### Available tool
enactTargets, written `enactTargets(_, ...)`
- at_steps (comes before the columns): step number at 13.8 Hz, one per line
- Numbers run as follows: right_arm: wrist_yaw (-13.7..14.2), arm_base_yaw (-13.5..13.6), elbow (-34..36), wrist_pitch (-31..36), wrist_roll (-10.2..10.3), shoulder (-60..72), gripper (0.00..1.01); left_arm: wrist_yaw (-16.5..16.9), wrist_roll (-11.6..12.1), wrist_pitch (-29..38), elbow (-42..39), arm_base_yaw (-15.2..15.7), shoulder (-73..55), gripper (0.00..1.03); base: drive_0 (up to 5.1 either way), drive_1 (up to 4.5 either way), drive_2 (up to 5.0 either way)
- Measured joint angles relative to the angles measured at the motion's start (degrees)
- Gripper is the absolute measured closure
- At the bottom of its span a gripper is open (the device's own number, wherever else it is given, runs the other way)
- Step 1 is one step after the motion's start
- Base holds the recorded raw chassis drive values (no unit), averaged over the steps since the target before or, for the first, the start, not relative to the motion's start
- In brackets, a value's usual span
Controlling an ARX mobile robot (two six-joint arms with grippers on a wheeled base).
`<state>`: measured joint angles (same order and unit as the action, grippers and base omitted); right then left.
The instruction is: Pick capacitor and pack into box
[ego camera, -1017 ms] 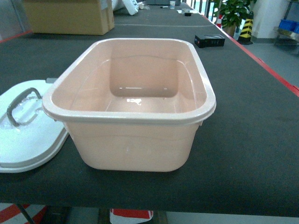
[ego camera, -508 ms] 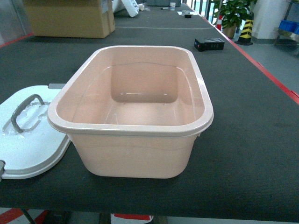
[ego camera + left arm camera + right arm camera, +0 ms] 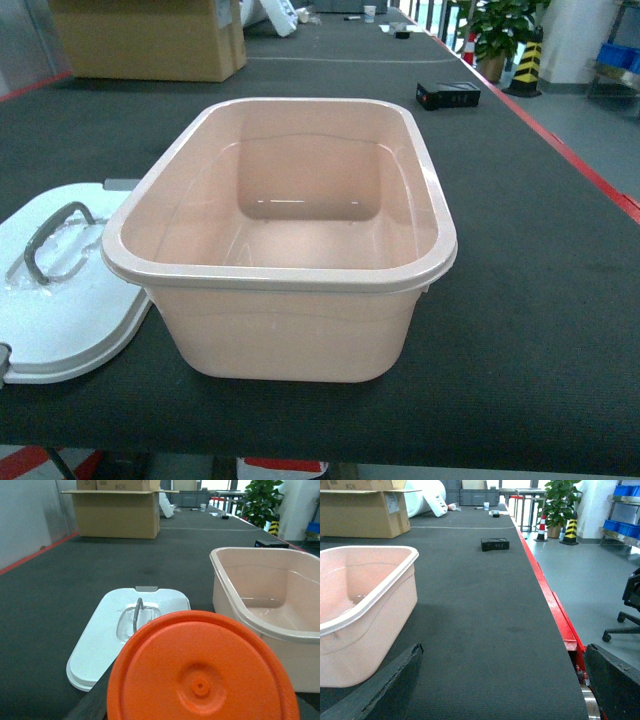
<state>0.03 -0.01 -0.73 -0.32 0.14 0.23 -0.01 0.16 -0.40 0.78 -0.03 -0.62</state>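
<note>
The pale pink box (image 3: 270,276) stands open in the middle of the dark table, with nothing inside. Its white lid (image 3: 60,300) with a grey handle lies flat to the left of it. Neither gripper shows in the head view. In the left wrist view an orange round capacitor (image 3: 200,670) fills the lower frame, held in my left gripper (image 3: 200,702); only a dark sliver of a finger (image 3: 92,707) shows beside it. It sits in front of the lid (image 3: 110,640) and left of the box (image 3: 250,615). My right gripper (image 3: 505,680) is open over bare mat, right of the box (image 3: 365,615).
A brown cardboard carton (image 3: 150,40) stands at the far left of the table and a small black device (image 3: 448,95) at the far right. The table's red edge (image 3: 590,170) runs along the right side. Beyond it are an office chair (image 3: 630,605) and blue bins (image 3: 625,525).
A second ago the head view shifted, so the box and lid sit slightly differently in frame. Over the last half second nothing has moved.
</note>
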Motion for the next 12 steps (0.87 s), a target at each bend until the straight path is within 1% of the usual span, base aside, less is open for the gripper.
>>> enactTargets(1, -0.02, 0.00, 0.00, 0.00, 0.00, 0.00, 0.03, 0.00, -0.02, 0.02, 0.00, 0.00, 0.00, 0.59, 0.0, 0.00, 0.0)
enactTargets(2, -0.02, 0.00, 0.00, 0.00, 0.02, 0.00, 0.03, -8.11, 0.24, 2.75, 0.00, -3.61, -1.68, 0.59, 0.0, 0.00, 0.0)
enactTargets(3, -0.04, 0.00, 0.00, -0.02, 0.00, 0.00, 0.03, -21.64, 0.50, 11.02, 0.17, -13.18, -9.25, 0.59, 0.0, 0.00, 0.0)
enactTargets(4, -0.02, 0.00, 0.00, 0.02, 0.00, 0.00, 0.03, -31.19, 1.73, 20.65, 0.44, -20.35, -19.65, 0.59, 0.0, 0.00, 0.0)
enactTargets(5, 0.00, 0.00, 0.00, -0.02, 0.00, 0.00, 0.03, -35.08, 4.48, 32.04, 3.23, -24.76, -31.36, 0.59, 0.0, 0.00, 0.0)
enactTargets(6, -0.02, 0.00, 0.00, 0.00, 0.00, 0.00, 0.03, -34.07, 7.69, 42.97, 9.55, -26.93, -43.01, 0.59, 0.0, 0.00, 0.0)
enactTargets(7, -0.02, 0.00, 0.00, 0.00, 0.00, 0.00, 0.03, -28.17, 13.44, 57.90, 26.38, -28.76, -68.76, 0.59, 0.0, 0.00, 0.0)
enactTargets(8, -0.02, 0.00, 0.00, 0.00, 0.00, 0.00, 0.03, -26.21, 13.77, 56.39, 34.84, -28.65, -81.05, 0.59, 0.0, 0.00, 0.0)
enactTargets(9, 0.00, 0.00, 0.00, 0.00, 0.00, 0.00, 0.03, -25.55, 11.80, 52.76, 41.07, -28.61, -89.99, 0.59, 0.0, 0.00, 0.0)
enactTargets(10, 0.00, 0.00, 0.00, 0.00, 0.00, 0.00, 0.03, -25.40, 10.25, 51.41, 43.54, -28.65, -94.53, 0.59, 0.0, 0.00, 0.0)
enactTargets(11, 0.00, 0.00, 0.00, 0.00, 0.00, 0.00, 0.03, -25.24, 7.63, 50.60, 45.31, -28.94, -98.66, 0.59, 0.0, 0.00, 0.0)
enactTargets(12, -0.02, 0.00, 0.00, 0.00, 0.00, 0.00, 0.03, -24.81, 6.95, 50.58, 45.79, -29.11, -99.69, 0.59, 0.0, 0.00, 0.0)
